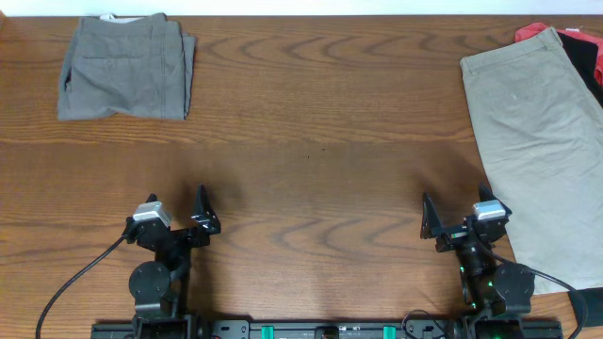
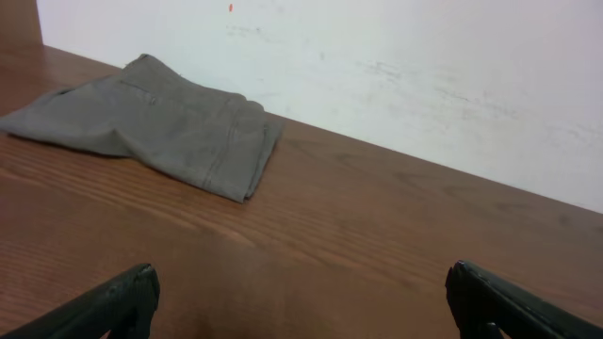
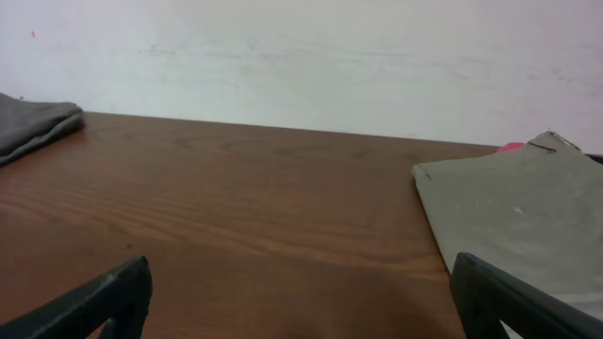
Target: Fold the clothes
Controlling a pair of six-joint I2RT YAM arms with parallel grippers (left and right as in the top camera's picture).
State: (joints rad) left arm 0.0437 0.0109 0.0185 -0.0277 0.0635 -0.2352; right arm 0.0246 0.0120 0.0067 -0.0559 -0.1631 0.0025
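Note:
Pale khaki-beige shorts (image 1: 546, 141) lie spread flat at the right edge of the table; they also show in the right wrist view (image 3: 518, 226). My right gripper (image 1: 452, 218) is open and empty, just left of their lower part, its fingers wide apart (image 3: 301, 292). My left gripper (image 1: 179, 215) is open and empty near the front left, fingers wide apart (image 2: 301, 301), far from the khaki shorts.
Darker grey folded shorts (image 1: 125, 68) lie at the back left, also in the left wrist view (image 2: 151, 127). Red (image 1: 539, 33) and black (image 1: 586, 52) cloth peek out behind the khaki shorts at the back right. A white wall (image 3: 301, 56) stands behind the table.

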